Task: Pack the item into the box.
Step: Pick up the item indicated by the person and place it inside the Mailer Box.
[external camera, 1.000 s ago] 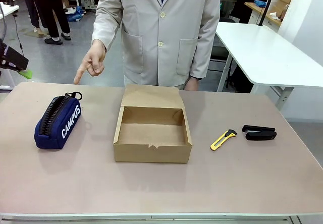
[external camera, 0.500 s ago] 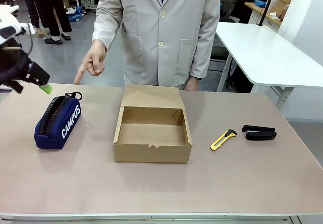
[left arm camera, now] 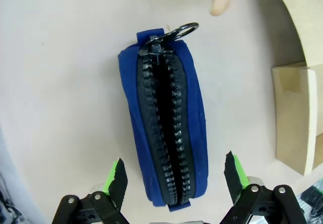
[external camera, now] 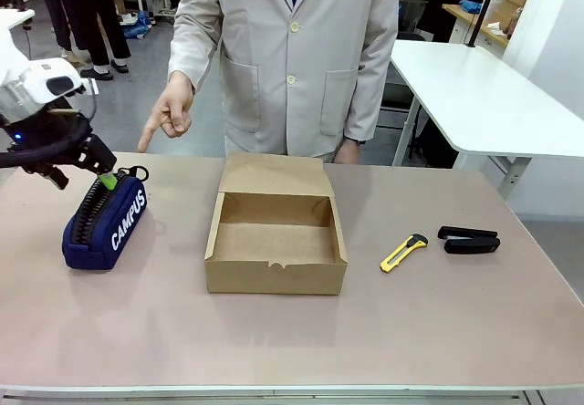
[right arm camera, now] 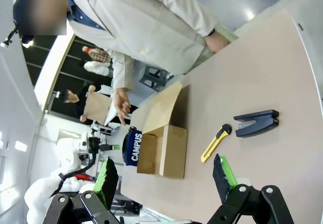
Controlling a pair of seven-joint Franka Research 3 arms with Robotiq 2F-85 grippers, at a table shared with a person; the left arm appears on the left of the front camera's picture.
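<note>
Worktop: a flat, pale brown worktop [external camera: 411, 332] carries everything described here.
Item: a soft, rounded navy-blue fabric pouch [external camera: 105, 221] with white "CAMPUS" lettering and a chunky black zip lies on the left side of the worktop. It is outside the box and well apart from it, with its metal ring at the far end.
Box: a shallow brown cardboard box [external camera: 274, 277] sits in the middle, open. Its lid flap is folded back toward the far side, and there is a small notch in the near wall.
Left hand: the robot's black left hand [left arm camera: 175, 177] with green pads is just above the pouch. Its jaws are spread wider than the pouch, one finger to each side, gripping nothing.
Right hand: the black right hand [right arm camera: 165, 176] is raised over the right side, jaws wide apart and holding nothing.
Person: a person in a light beige coat [external camera: 292, 58] stands at the far side. One index finger [external camera: 144, 140] points down toward the pouch.
Other things: a yellow utility knife [external camera: 403, 252] and a black stapler [external camera: 469, 240] lie right of the box. The knife is the closer of the two to the box.
</note>
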